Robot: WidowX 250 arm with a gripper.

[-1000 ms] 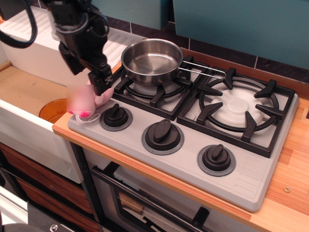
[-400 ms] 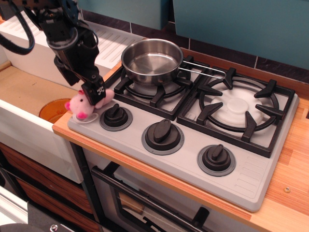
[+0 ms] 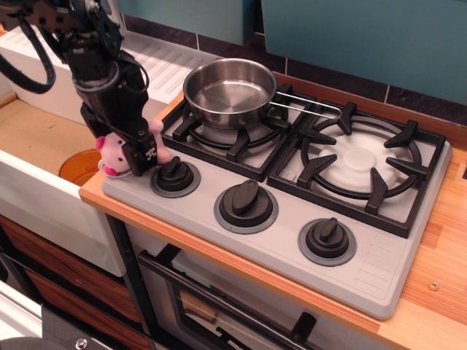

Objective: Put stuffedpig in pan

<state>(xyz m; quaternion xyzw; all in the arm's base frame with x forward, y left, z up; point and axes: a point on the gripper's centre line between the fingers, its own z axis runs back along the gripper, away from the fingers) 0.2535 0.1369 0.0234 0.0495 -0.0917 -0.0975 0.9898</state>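
Note:
The stuffedpig [image 3: 111, 149], pale pink with a darker snout, lies at the front left corner of the grey stove top [image 3: 219, 237], next to the leftmost knob [image 3: 175, 175]. My black gripper [image 3: 139, 162] is down over it. One finger [image 3: 144, 154] crosses the front of the pig's body, so the head shows to its left and a bit of pink to its right. The other finger is hidden, and I cannot tell whether the grip is closed. The pan [image 3: 230, 91], shiny steel and empty, stands on the back left burner with its wire handle [image 3: 310, 103] pointing right.
A round orange dish [image 3: 76, 166] lies in the white sink [image 3: 44, 197] left of the stove. Two more knobs [image 3: 246, 204] [image 3: 326, 239] line the stove front. The right burner grate [image 3: 357, 164] is bare. A wooden counter edge [image 3: 241, 266] runs in front.
My gripper has moved left and down onto the pig. The pig has shifted slightly left, and its head now shows left of the finger. The pan has not moved.

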